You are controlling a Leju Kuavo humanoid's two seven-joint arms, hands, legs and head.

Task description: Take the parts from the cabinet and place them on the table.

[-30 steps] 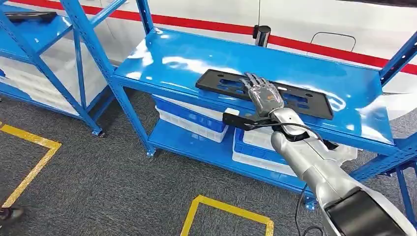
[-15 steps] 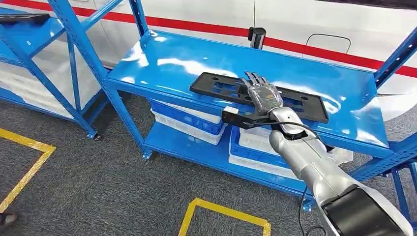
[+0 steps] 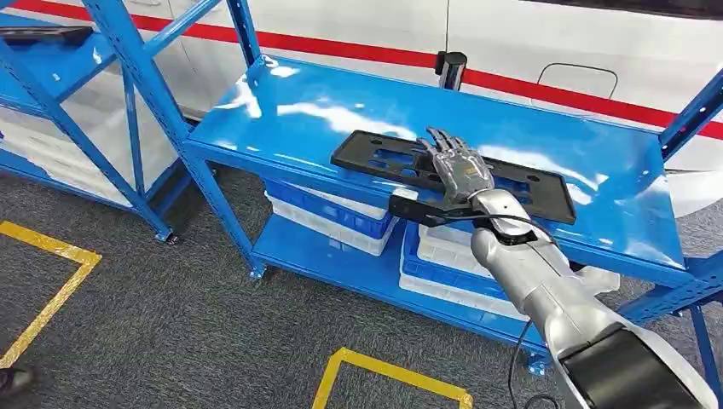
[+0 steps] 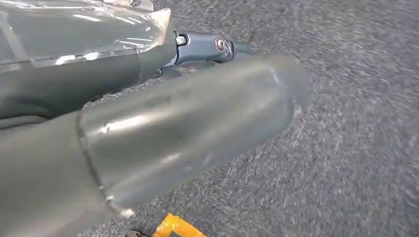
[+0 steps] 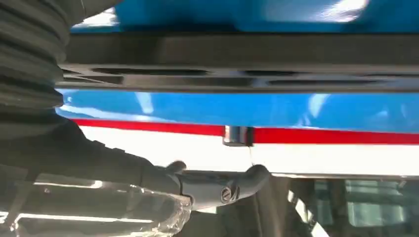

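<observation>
- The blue cabinet [image 3: 324,102] fills the upper middle of the head view, its glossy top shelf carrying one part.
- Blue and white bins [image 3: 328,213] sit stacked on the lower shelf; I cannot tell their contents.
- The flat black part [image 3: 384,153] lies at frame centre, along the shelf's front edge.
- The right hand [image 3: 456,166] rests flat on it, fingers spread, nothing gripped.
- The left hand [image 4: 148,138] hangs over grey carpet; its grip I cannot tell.

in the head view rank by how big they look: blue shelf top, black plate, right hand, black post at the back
1. blue shelf top
2. black plate
3. right hand
4. black post, farthest back, so the last two are unsure
</observation>
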